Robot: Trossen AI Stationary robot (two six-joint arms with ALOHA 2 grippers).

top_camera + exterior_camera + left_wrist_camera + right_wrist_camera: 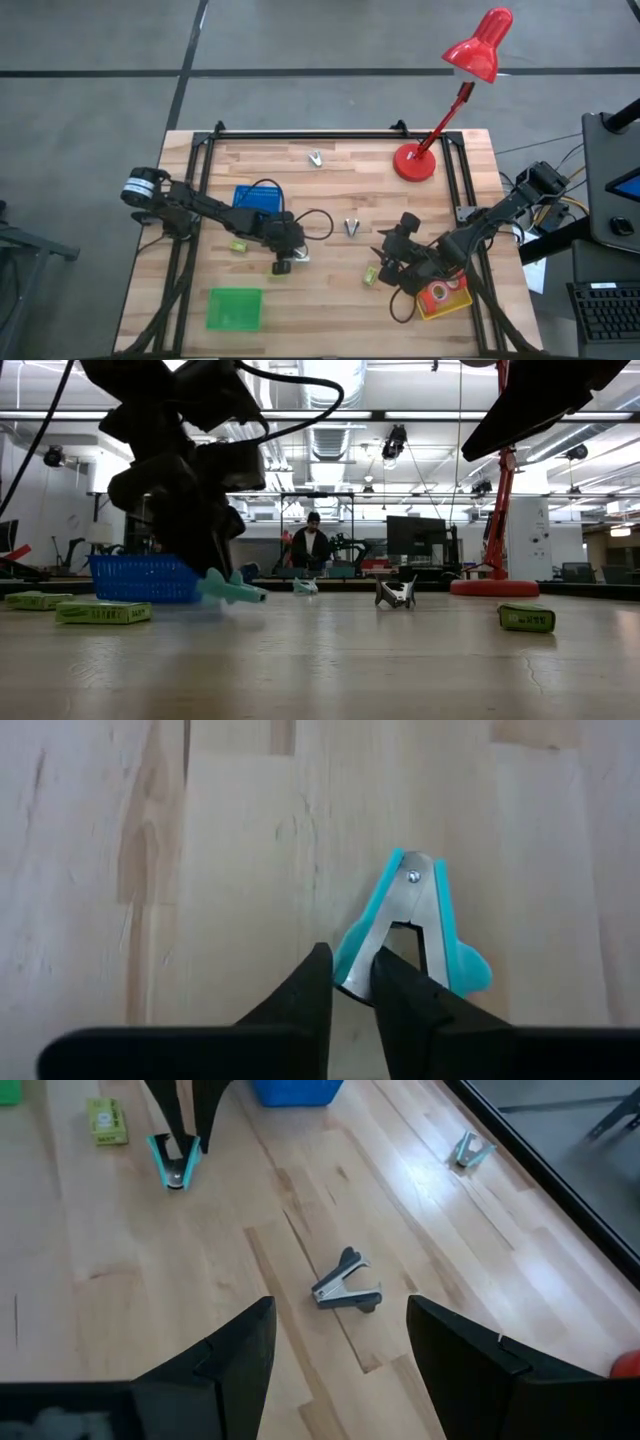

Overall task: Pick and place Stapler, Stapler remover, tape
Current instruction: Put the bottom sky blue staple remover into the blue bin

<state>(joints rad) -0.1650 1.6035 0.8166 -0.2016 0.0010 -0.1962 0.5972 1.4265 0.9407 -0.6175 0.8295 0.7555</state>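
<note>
While clamped narrow on one arm of the teal staple remover [415, 935], the left end effector [352, 982] sits low at mid surface [330, 310], remover touching or just above the wood, can't tell which. Right end effector [340, 1330] hangs half open, nothing between its fingers, over the front right area. Dark staple remover [347, 1283] lies on the wood just ahead of it, near surface centre. Green staple box [370, 276] sits beside the right arm; another one [238, 244] by the left arm. Green bin [234, 308] at front left. Farther back: blue basket [258, 197], a pale staple remover [316, 158] near the back edge, red lamp [415, 161] back right.
</note>
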